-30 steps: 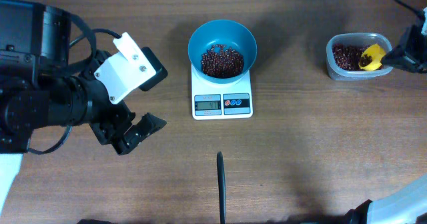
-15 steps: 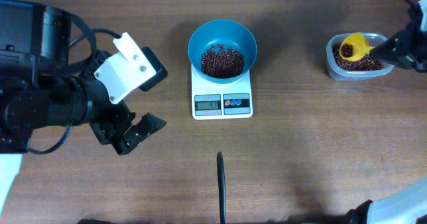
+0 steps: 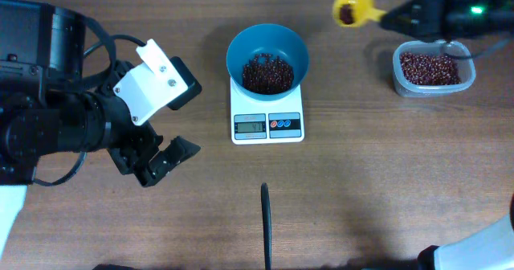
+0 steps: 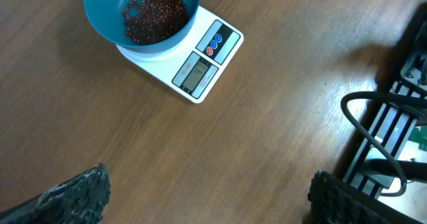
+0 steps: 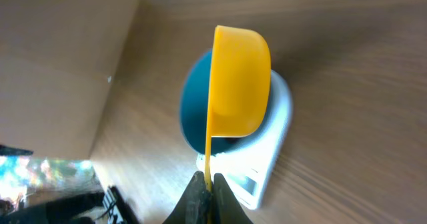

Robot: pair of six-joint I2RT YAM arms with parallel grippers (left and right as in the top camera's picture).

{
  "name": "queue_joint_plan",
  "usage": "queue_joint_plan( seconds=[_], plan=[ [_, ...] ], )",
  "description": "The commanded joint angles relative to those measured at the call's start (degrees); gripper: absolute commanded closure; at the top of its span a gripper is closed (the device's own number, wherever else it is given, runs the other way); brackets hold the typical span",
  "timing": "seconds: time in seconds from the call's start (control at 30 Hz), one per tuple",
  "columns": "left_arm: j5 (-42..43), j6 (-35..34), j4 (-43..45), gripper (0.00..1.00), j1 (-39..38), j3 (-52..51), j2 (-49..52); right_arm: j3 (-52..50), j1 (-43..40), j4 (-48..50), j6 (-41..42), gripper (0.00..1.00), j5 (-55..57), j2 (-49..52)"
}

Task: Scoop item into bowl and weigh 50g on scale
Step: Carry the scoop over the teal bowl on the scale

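The teal-blue bowl (image 3: 267, 55) holds a heap of red-brown beans (image 3: 267, 73) and stands on the white scale (image 3: 267, 117). Bowl (image 4: 141, 14) and scale (image 4: 200, 67) also show in the left wrist view. My right gripper (image 3: 411, 14) is shut on the handle of a yellow scoop (image 3: 351, 6) carrying beans, held above the table between the bowl and the clear tub (image 3: 432, 68). In the right wrist view the scoop (image 5: 237, 77) hangs in front of the bowl (image 5: 193, 114). My left gripper (image 3: 165, 159) is open and empty, left of the scale.
The clear tub at the right holds more beans (image 3: 430, 67). A thin black rod (image 3: 266, 222) lies at the front centre. Black frame and cables (image 4: 387, 131) show at the right of the left wrist view.
My right gripper lifted the scoop out of the tub and carried it up and left toward the bowl, with beans in it. The left arm has not moved.
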Motion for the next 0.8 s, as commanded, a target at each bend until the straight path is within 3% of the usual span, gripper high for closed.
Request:
queue_joint_plan(
  seconds=[0.0, 0.23, 0.77],
  plan=[
    [0.81, 0.94, 0.07, 0.01, 0.28, 1.05, 0.04, 1.03, 7.58, 3.41, 3.43, 0.96, 0.15, -1.36],
    [0.81, 0.94, 0.07, 0.01, 0.28, 1.05, 0.04, 1.03, 20.50, 6.43, 3.41, 0.96, 15.58, -1.36],
    [0.81, 0.94, 0.07, 0.01, 0.28, 1.05, 0.04, 2.32, 26.99, 8.28, 2.47, 0.96, 31.17, -1.33]
  ],
)
